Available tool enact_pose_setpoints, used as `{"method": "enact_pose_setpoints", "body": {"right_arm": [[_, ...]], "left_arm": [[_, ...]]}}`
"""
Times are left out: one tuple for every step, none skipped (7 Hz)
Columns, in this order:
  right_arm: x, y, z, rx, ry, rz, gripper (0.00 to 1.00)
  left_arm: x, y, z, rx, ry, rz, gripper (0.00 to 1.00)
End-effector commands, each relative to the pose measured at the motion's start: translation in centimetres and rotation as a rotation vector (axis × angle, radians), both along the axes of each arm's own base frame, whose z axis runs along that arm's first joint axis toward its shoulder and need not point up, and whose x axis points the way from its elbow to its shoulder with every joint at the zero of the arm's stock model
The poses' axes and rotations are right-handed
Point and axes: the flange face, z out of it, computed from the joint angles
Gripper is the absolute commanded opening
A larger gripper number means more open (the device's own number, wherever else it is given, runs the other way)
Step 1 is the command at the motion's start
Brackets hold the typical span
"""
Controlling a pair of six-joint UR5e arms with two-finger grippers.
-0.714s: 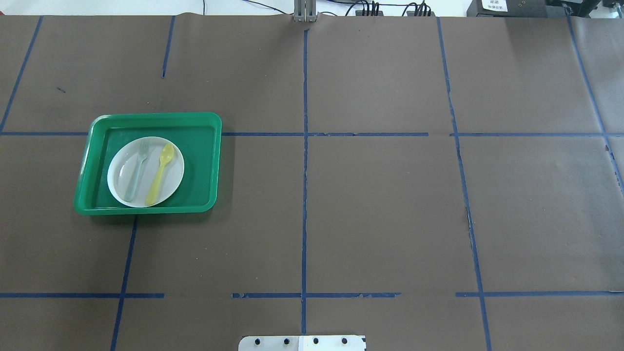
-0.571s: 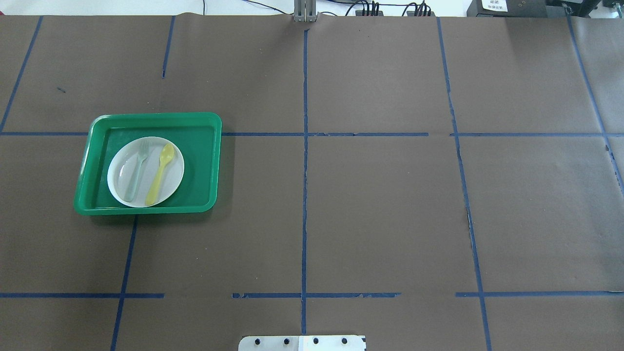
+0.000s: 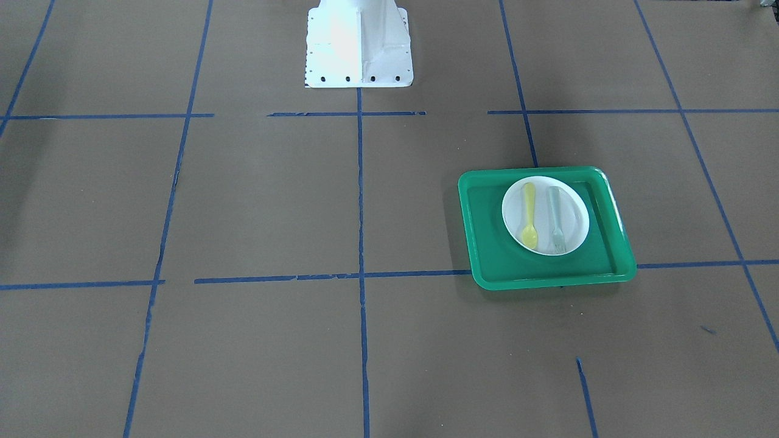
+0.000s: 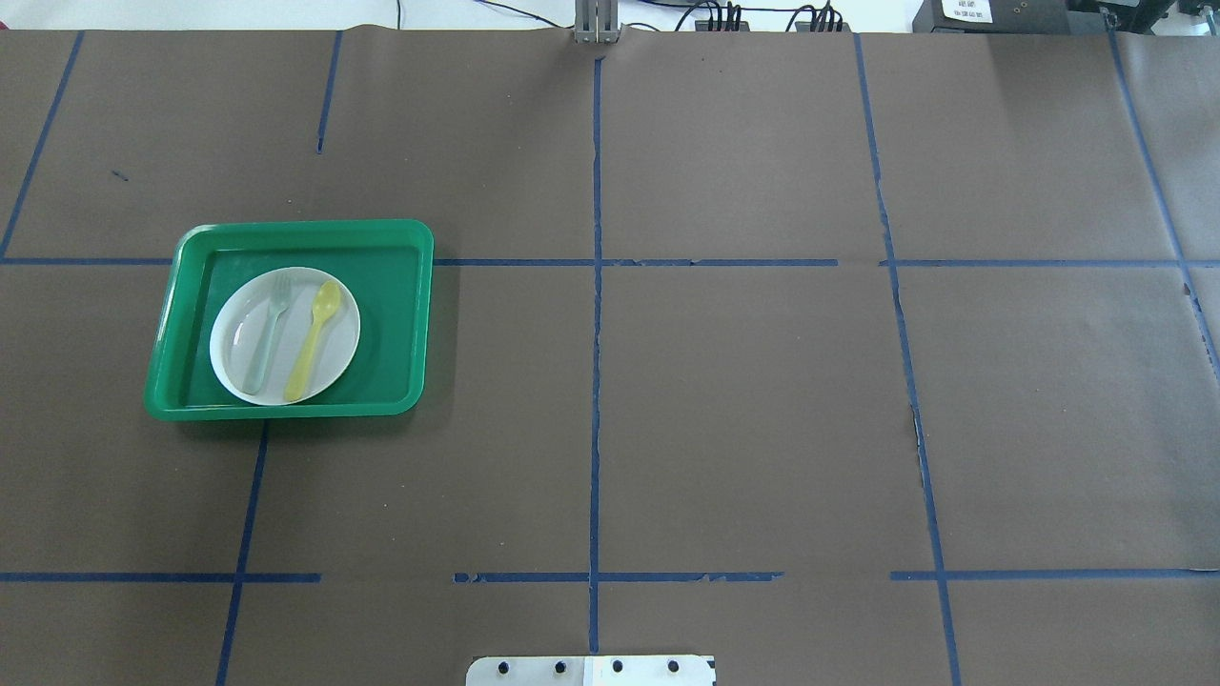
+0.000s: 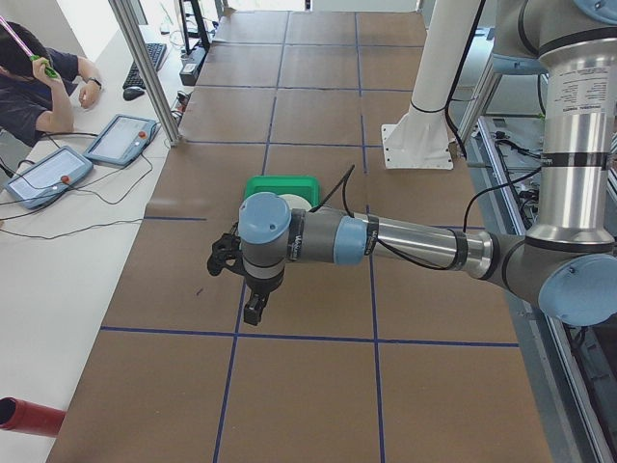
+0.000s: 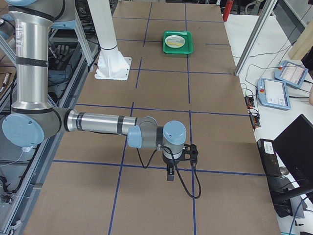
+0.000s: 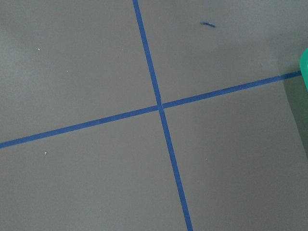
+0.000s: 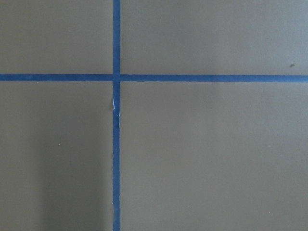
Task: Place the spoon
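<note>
The spoon [image 4: 315, 338] lies on the white plate [image 4: 294, 329] inside the green tray [image 4: 391, 314], just right of the fork [image 4: 267, 338], its bowl at the far end. This is exactly as it was a moment ago, and nothing on the surface [image 4: 743, 400] has shifted. The left gripper [image 5: 253, 313] hangs beside the tray and the right gripper [image 6: 170, 175] well apart from it. I cannot tell whether their fingers are open or closed.

Count: 1 green tray [image 4: 286, 410], 1 white plate [image 4: 340, 345], 1 yellow spoon [image 4: 313, 341], 1 grey-green fork [image 4: 268, 332], all near the bench's left edge. 2 arms: left arm [image 5: 415, 243], right arm [image 6: 98, 122]. Past the far edge: 2 tablets [image 5: 120, 140] [image 5: 43, 176], probably pendants.
</note>
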Motion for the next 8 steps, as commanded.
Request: {"method": "enact_pose_setpoints", "body": {"right_arm": [[0.0,0.0,0.0,-0.002,0.000,0.000,1.00],[0.0,0.0,0.0,-0.001,0.000,0.000,1.00],[0.0,0.0,0.0,-0.001,0.000,0.000,1.00],[0.0,0.0,0.0,-0.001,0.002,0.000,1.00],[0.0,0.0,0.0,-0.001,0.000,0.000,1.00],[0.0,0.0,0.0,-0.001,0.000,0.000,1.00],[0.0,0.0,0.0,-0.001,0.000,0.000,1.00],[0.0,0.0,0.0,-0.001,0.000,0.000,1.00]], "left_arm": [[8.5,-1.8,-6.5,-0.019,0.039,-0.016,1.00],[14.8,-2.2,-8.5,-0.009,0.083,0.012,1.00],[20.9,-2.3,-10.8,-0.014,0.128,0.009,1.00],[26.1,-3.3,-13.9,-0.036,0.111,-0.053,1.00],[32.2,-3.3,-16.3,-0.063,0.111,-0.064,1.00],[36.5,-3.2,-17.2,-0.072,0.101,-0.074,1.00],[39.5,-2.5,-16.7,-0.068,0.101,-0.089,1.00],[41.5,-2.5,-15.3,-0.033,0.110,-0.098,0.99]]}}
